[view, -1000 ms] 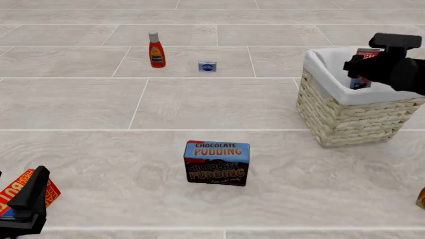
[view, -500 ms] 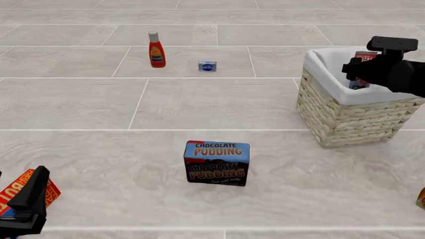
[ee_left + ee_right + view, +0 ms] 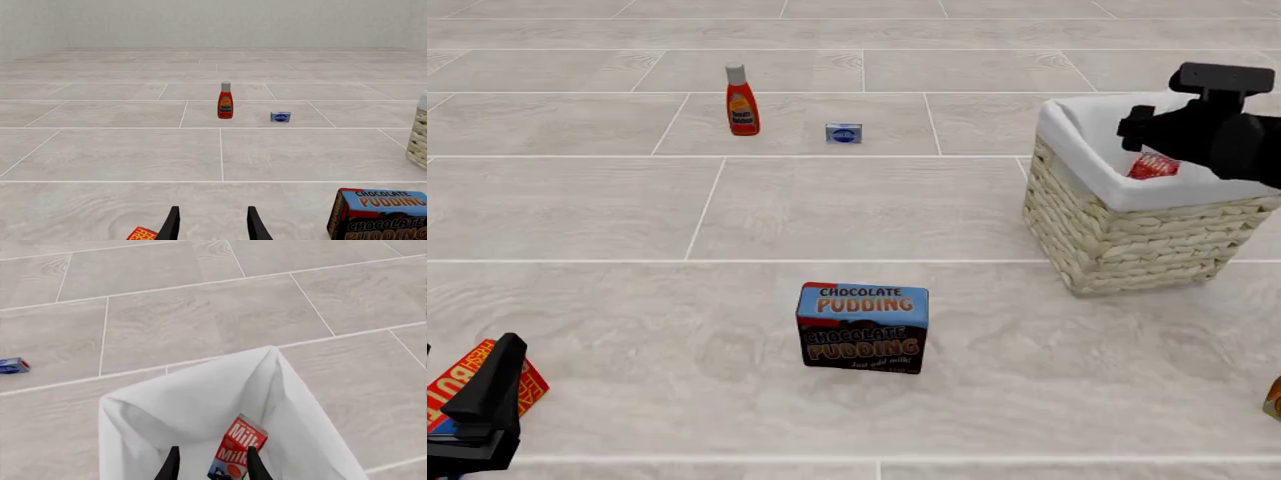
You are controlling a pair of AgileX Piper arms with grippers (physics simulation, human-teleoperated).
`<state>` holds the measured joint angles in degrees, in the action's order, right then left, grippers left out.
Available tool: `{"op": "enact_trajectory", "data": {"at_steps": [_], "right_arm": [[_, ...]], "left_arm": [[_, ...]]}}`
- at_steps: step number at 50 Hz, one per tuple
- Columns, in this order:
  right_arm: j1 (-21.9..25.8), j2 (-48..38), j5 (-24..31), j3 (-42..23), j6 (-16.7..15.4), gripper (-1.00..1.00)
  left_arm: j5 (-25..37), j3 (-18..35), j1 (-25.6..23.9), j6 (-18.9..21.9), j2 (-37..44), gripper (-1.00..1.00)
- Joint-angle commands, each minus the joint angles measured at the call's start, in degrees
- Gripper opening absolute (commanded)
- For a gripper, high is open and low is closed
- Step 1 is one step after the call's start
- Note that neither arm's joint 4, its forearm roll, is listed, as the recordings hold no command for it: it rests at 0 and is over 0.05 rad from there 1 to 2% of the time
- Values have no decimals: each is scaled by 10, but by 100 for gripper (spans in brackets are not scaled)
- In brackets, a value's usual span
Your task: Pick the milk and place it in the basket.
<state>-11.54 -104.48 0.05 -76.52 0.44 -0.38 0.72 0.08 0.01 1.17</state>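
Note:
The milk [image 3: 237,449] is a small carton with a red top and white lettering. It leans tilted inside the basket [image 3: 1121,240], against the white cloth lining [image 3: 187,405]. In the front view only its red top [image 3: 1152,165] shows above the rim. My right gripper [image 3: 1144,133] hovers open just above the basket's opening. In the right wrist view the carton sits lower than the right gripper [image 3: 211,467], nearer one finger and apart from the other. Open and holding nothing, my left gripper [image 3: 487,400] stays low at the near left, shown by the left wrist view [image 3: 212,227].
A red sauce bottle [image 3: 742,100] and a small blue box [image 3: 843,133] stand at the far middle. A chocolate pudding box [image 3: 862,327] stands near the centre. A red packet [image 3: 467,385] lies beside the left gripper. An orange object [image 3: 1273,398] peeks in at the right edge.
The milk has left the right gripper's fingers, dropped lower into the basket and tipped over. The right gripper has opened and lifted slightly. The left arm has not moved.

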Motion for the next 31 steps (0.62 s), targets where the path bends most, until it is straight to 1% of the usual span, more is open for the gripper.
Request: {"op": "enact_trajectory", "data": {"at_steps": [1, 12, 31], "right_arm": [[1, 6, 1, 2, 1, 100], [3, 24, 2, 7, -2, 100], [12, 105, 5, 45, -9, 100]], "left_arm": [[0, 0, 0, 0, 0, 100], [0, 0, 0, 0, 0, 100], [0, 0, 0, 0, 0, 100]]}}
